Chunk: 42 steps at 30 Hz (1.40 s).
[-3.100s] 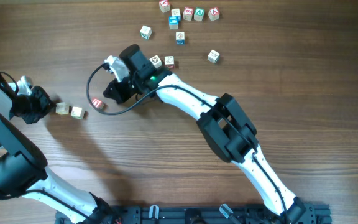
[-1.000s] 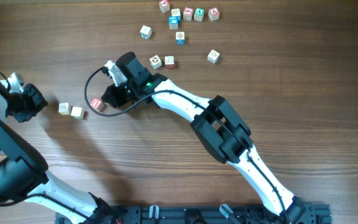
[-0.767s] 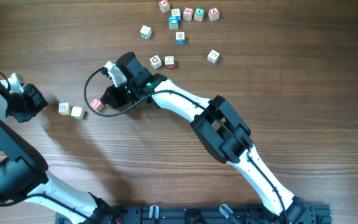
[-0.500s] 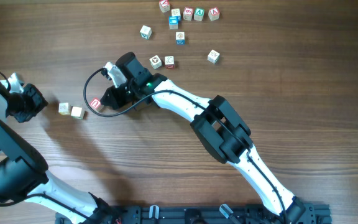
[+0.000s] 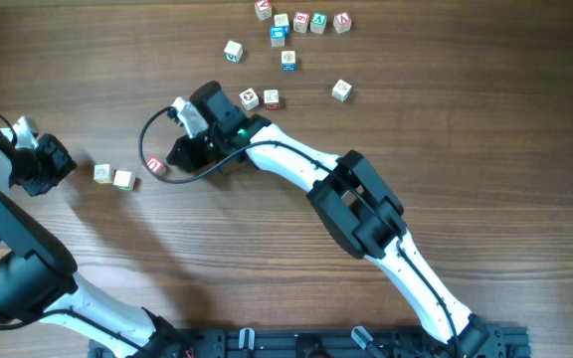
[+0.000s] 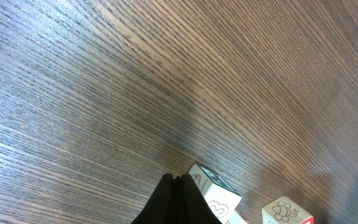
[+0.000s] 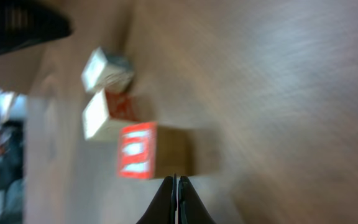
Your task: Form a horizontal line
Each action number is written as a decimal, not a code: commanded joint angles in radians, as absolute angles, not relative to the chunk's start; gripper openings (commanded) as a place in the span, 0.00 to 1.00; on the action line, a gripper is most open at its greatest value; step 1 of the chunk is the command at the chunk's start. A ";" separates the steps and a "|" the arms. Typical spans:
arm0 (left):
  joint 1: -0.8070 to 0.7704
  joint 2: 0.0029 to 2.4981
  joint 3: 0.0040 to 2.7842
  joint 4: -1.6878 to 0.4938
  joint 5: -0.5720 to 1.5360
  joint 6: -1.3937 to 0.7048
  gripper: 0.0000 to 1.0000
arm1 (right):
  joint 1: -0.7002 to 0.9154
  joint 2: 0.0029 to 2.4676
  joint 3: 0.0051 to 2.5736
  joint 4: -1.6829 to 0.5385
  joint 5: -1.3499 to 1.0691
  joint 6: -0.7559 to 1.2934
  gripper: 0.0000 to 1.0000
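Note:
Two pale letter cubes [image 5: 101, 172] [image 5: 122, 180] lie touching side by side at the left of the table. A red-marked cube [image 5: 154, 166] sits a small gap to their right and slightly farther back, so the horizontal line is broken there. My left gripper [image 5: 68, 164] is shut and empty, just left of the pale pair; in the left wrist view its tips [image 6: 176, 178] are close beside a cube [image 6: 215, 194]. My right gripper [image 5: 172, 159] is shut and empty, right of the red-marked cube. In the right wrist view its tips [image 7: 176, 178] nearly touch that cube [image 7: 149, 158].
Several loose letter cubes lie at the back: a pair [image 5: 250, 97] beside the right wrist, single ones [image 5: 233, 50] [image 5: 341, 89], and a cluster [image 5: 301, 20] at the far edge. A black cable loop [image 5: 145, 139] hangs off the right wrist above the red-marked cube.
Over three seconds the left gripper drew back left from the pale pair and the right gripper stayed close to the red-marked cube. In the last half second the right wrist shifted slightly right.

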<state>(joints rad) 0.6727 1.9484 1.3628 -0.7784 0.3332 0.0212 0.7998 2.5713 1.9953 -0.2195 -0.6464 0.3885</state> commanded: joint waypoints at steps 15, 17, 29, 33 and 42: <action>0.676 1.927 1.378 -0.794 0.324 0.022 0.04 | 0.841 2.562 1.990 -0.158 -0.550 0.341 0.05; 0.676 1.927 1.378 -0.794 0.324 0.022 0.04 | 0.846 2.562 1.990 -0.160 -0.551 0.342 0.05; 0.676 1.927 1.378 -0.799 0.324 0.022 0.04 | 0.860 2.562 1.990 -0.189 -0.605 0.340 0.05; 0.676 1.927 1.378 -0.798 0.324 0.022 0.04 | 0.861 2.562 1.990 -0.193 -0.607 0.340 0.05; 0.676 1.927 1.378 -0.799 0.324 0.022 0.04 | 0.868 2.562 1.990 -0.199 -0.630 0.340 0.05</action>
<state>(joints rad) 0.6727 1.9484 1.3624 -0.7971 0.3328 0.0212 0.8597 2.5713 1.9953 -0.1982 -0.5964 0.3611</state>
